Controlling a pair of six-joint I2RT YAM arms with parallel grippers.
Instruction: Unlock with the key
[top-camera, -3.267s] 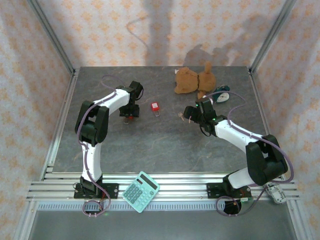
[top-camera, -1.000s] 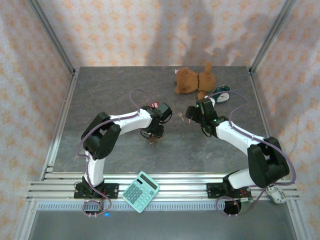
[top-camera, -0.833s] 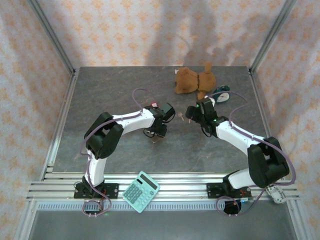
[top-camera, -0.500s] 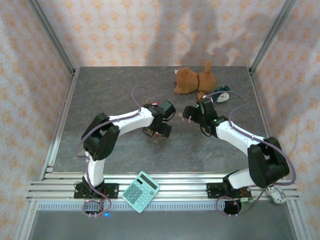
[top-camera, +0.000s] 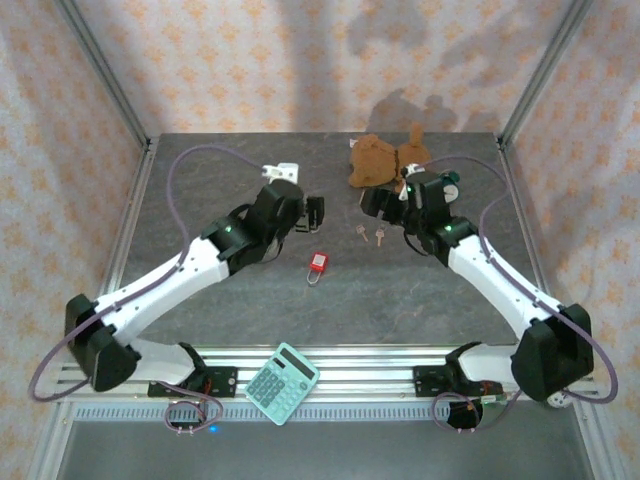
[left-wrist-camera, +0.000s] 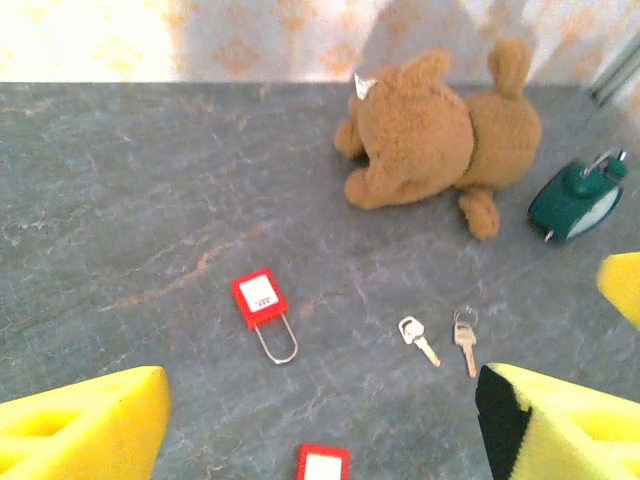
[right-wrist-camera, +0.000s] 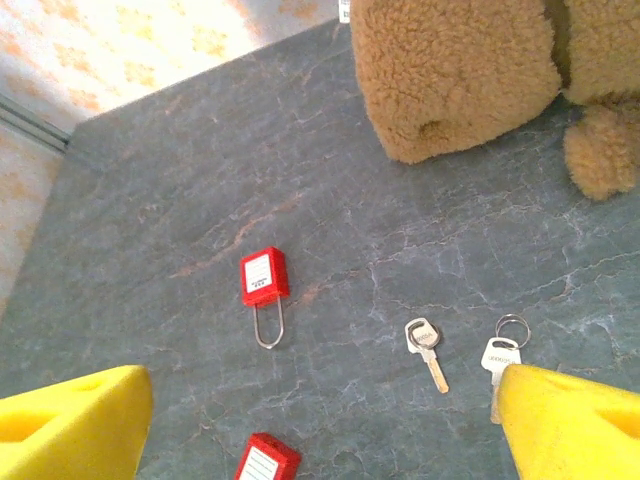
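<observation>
Keys (left-wrist-camera: 418, 339) lie loose on the grey table (left-wrist-camera: 120, 200), two side by side, right of centre in the left wrist view, with nothing gripping them. Just left of them sits a red padlock (left-wrist-camera: 262, 299), its shackle toward the camera. A second padlock (left-wrist-camera: 323, 465) shows at the bottom edge. A bear (left-wrist-camera: 430, 140) and a green clock (left-wrist-camera: 578, 195) sit at upper right. From overhead, the left gripper (top-camera: 312, 212) and right gripper (top-camera: 372, 203) face each other mid-frame, both spread wide and empty, a little higher in the frame than the keys.
</observation>
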